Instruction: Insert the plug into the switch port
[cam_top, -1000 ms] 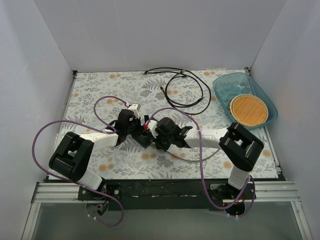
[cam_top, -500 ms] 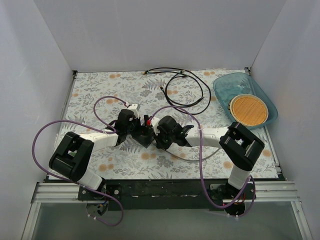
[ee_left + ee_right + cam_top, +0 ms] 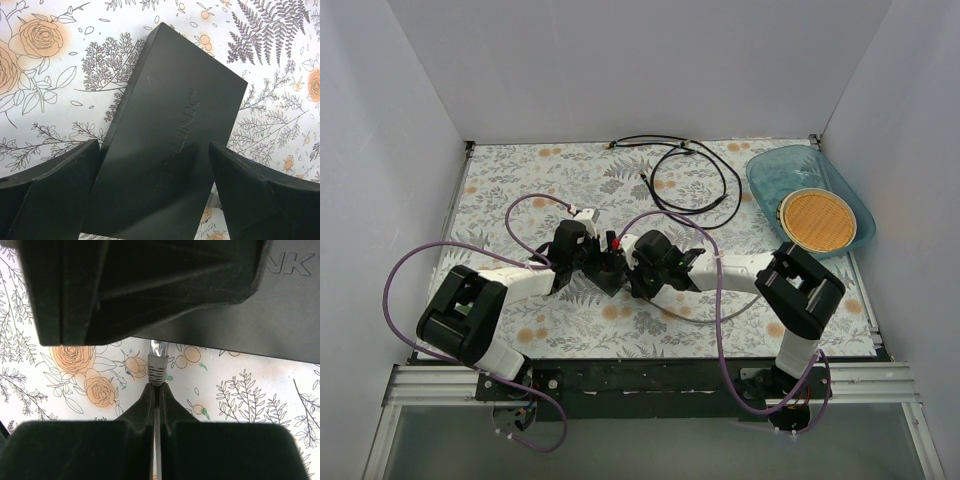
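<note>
The switch, a flat black box, lies slantwise on the flowered cloth. My left gripper stands open astride it. The left fingertip sits right against one long edge, and a narrow gap shows at the other. From above, the switch sits between the two wrists. My right gripper is shut on the grey plug just behind its boot. The plug's clear tip points at the switch's edge and reaches it. The ports themselves are hidden. My right gripper meets the left gripper mid-table.
A blue tray holding a round woven mat stands at the back right. Black cable loops lie at the back centre. Purple arm cables arch over the left and middle. White walls enclose three sides.
My right gripper has stayed almost in place with the plug. The left fingers have drawn in slightly around the switch.
</note>
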